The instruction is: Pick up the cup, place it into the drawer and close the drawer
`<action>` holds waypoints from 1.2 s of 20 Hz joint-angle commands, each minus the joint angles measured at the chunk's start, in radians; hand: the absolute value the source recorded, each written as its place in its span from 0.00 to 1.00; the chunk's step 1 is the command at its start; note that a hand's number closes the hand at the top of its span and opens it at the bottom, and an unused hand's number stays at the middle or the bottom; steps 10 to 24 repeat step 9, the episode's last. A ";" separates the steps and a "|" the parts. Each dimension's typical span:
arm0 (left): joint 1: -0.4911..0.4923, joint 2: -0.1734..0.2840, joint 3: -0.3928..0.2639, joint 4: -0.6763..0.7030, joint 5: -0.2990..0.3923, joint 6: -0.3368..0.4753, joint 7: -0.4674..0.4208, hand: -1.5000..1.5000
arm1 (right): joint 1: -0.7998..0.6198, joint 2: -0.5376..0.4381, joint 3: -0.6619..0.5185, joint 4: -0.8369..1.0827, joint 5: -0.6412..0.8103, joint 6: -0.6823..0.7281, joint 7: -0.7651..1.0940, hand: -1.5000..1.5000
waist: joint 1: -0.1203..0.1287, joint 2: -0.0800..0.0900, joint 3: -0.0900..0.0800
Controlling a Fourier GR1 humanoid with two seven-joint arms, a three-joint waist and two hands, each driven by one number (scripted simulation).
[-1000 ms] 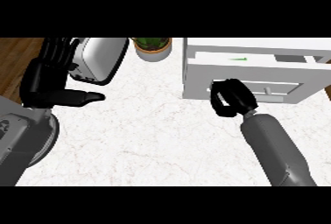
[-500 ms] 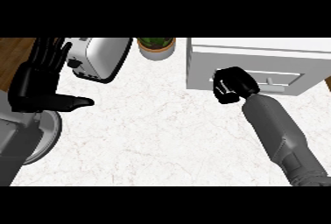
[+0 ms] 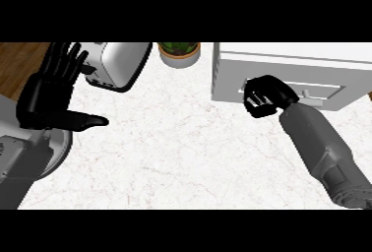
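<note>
The white drawer unit (image 3: 291, 54) stands at the back right of the counter. Its drawer front (image 3: 323, 92) sits nearly flush with the unit's face. The cup shows nowhere in the head view. My right hand (image 3: 265, 96) rests against the left part of the drawer front, fingers curled with nothing in them. My left hand (image 3: 49, 96) rests open at the left edge, fingers up and thumb pointing right.
A silver toaster (image 3: 117, 64) lies at the back left, just right of the left hand. A small potted plant (image 3: 178, 51) stands between the toaster and the drawer unit. The white marble counter (image 3: 181, 157) spreads across the middle and front.
The drawer, open a second ago with something green inside, has slid back into the unit. My right hand moved up and away with it, against the front. The left hand moved back slightly.
</note>
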 commanded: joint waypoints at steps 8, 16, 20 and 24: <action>0.022 -0.033 -0.014 0.014 -0.004 -0.034 -0.023 0.00 | -0.109 -0.108 -0.098 0.070 -0.050 -0.015 0.067 1.00 | 0.028 0.040 0.010; -0.004 -0.033 -0.017 0.023 -0.013 -0.018 -0.006 0.00 | -0.108 -0.095 -0.103 0.065 -0.056 -0.035 0.070 1.00 | 0.025 0.045 0.011; -0.004 -0.033 -0.017 0.023 -0.013 -0.018 -0.006 0.00 | -0.108 -0.095 -0.103 0.065 -0.056 -0.035 0.070 1.00 | 0.025 0.045 0.011; -0.004 -0.033 -0.017 0.023 -0.013 -0.018 -0.006 0.00 | -0.108 -0.095 -0.103 0.065 -0.056 -0.035 0.070 1.00 | 0.025 0.045 0.011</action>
